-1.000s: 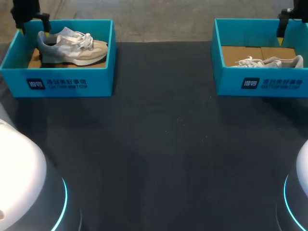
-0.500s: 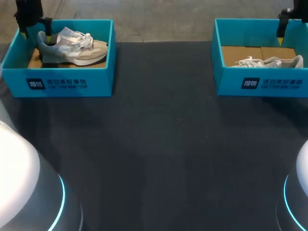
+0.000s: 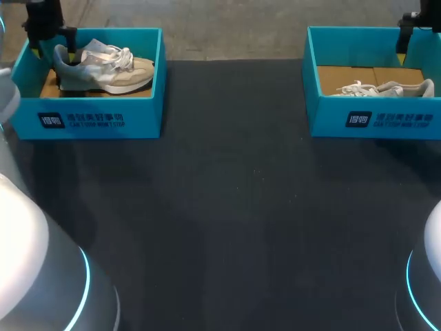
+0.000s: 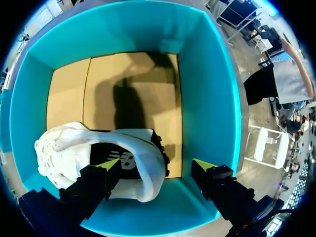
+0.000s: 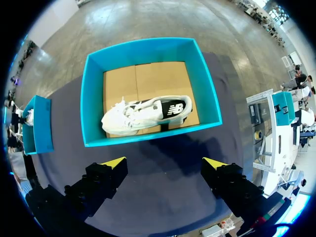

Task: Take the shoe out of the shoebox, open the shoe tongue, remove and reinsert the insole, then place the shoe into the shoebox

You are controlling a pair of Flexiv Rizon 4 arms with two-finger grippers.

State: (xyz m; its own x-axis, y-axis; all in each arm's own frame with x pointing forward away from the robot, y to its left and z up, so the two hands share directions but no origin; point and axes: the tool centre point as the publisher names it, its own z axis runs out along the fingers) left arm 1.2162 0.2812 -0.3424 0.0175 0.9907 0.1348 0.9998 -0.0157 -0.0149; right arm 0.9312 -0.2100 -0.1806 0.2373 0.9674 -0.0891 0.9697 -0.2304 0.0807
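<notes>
Two teal boxes sit on the dark table (image 3: 227, 207). The left shoebox (image 3: 96, 121) is at the far left corner and the right shoebox (image 3: 372, 121) is at the far right corner, well apart. Each holds one pale sneaker on a cardboard floor. The left shoe (image 3: 103, 69) appears to stand on its sole, heel toward the table's left edge and laces toward the middle. The right shoe (image 3: 386, 88) sits low in its box, on its sole.

The left arm (image 3: 41, 17) comes down into the left box at the heel end. In its wrist view the left gripper (image 4: 155, 168) has its jaws wide apart with the shoe's heel between them: one fingertip (image 4: 108, 165) is at the shoe's opening and the other is near the box wall. I cannot tell whether either tip touches the shoe. The right gripper (image 5: 165, 163) hangs high above the table, short of its box, with its jaws also spread and nothing between them.

I judge this to be the very first step, taking the shoe out, with the grasp not yet made. The next move likely calls for sinking a little lower, closing on the heel collar, and lifting straight up so the shoe clears the box walls.
</notes>
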